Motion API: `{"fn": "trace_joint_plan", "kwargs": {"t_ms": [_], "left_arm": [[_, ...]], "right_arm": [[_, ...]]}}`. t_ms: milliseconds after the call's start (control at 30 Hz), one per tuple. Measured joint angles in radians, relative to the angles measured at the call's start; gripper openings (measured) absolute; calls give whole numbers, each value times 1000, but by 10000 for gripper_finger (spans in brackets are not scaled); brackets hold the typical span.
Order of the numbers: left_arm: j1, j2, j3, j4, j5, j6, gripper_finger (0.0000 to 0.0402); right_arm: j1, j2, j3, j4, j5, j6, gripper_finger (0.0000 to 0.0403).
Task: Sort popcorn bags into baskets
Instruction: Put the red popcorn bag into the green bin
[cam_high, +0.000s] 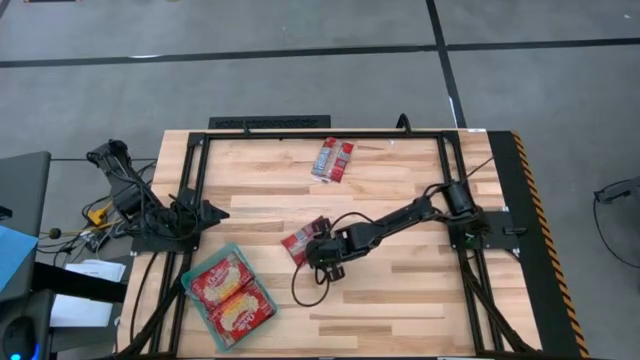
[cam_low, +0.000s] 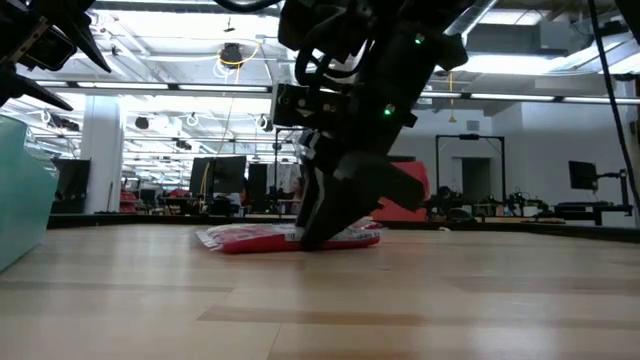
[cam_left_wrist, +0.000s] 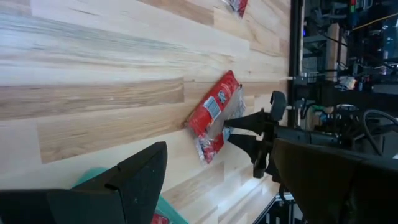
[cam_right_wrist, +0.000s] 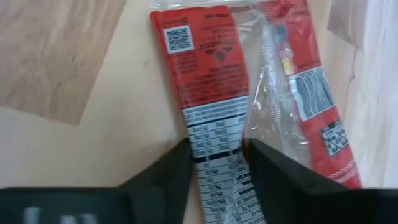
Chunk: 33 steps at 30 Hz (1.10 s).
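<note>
My right claw (cam_right_wrist: 216, 163) straddles the flat red plastic popcorn packet (cam_right_wrist: 208, 99) mid-table, fingers apart; light, limp, slippery — I'd pinch its folded edge.

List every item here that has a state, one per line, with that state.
teal tray: holds two squarish bags side by side
middle packet: flat on the table, right gripper closing around its end
far packet: flat, untouched
left gripper: open, empty, beside the tray
</note>
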<state>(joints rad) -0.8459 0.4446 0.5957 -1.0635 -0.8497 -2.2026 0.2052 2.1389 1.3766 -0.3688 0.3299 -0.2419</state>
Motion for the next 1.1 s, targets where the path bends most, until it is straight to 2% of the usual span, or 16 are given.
{"fn": "trace_joint_plan", "kwargs": {"t_ms": [233, 333, 433, 600, 733, 833, 1100], "left_arm": [[0, 0, 0, 0, -8, 0, 283], [0, 0, 0, -1, -25, 5, 283], [0, 0, 0, -5, -51, 38, 283], [0, 0, -1, 25, -93, 202, 283], [0, 0, -1, 85, -109, 399, 283], [0, 0, -1, 189, -158, 604, 283], [0, 39, -1, 498, -297, 1188, 283]], "right_arm": [[27, -13, 19, -57, 6, 55, 18], [21, -23, 53, -98, -41, 110, 15], [-7, -55, 91, -123, -172, 169, 7], [-59, -146, 103, -87, -349, 225, 5], [-102, -230, 101, -44, -464, 246, 6], [-126, -304, 104, 7, -548, 266, 5], [-162, -490, 106, 114, -582, 345, 6]]}}
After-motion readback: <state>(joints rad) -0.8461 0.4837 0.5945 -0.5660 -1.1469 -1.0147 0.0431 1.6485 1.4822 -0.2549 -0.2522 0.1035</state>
